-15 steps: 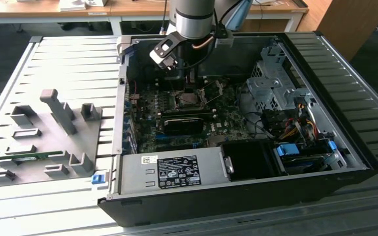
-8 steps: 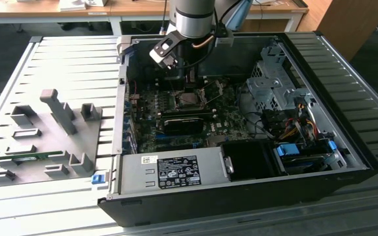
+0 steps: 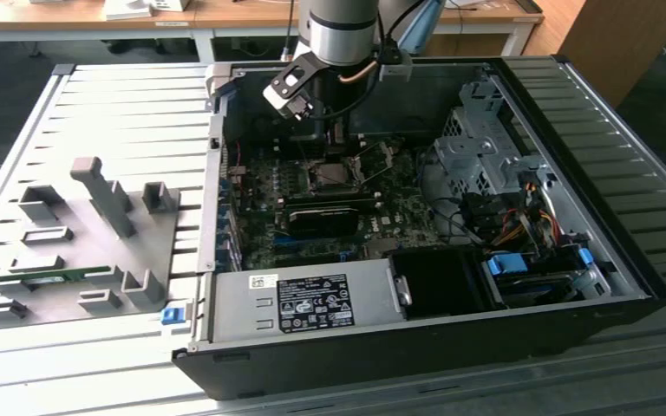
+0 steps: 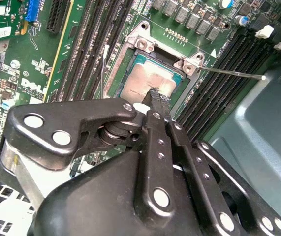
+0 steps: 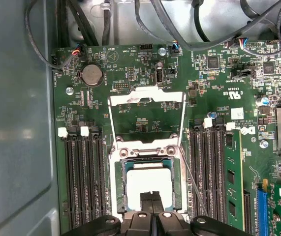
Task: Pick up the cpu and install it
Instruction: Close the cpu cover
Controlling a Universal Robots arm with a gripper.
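You get soft, even light on the pale slatted surface (image 3: 114, 95) in the exterior view, deep shadow inside the computer case (image 3: 426, 364), and in the first wrist view glare bleaching the cpu (image 5: 139, 182) almost white beside the dark gripper (image 5: 150, 195).

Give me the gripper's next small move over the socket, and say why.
Probably a short straight lift. In the first wrist view the cpu lies flat inside the socket. The gripper is shut, with its tip at or just above the chip's top. The load plate stands flipped open. Rising straight should clear the chip without dragging it sideways.
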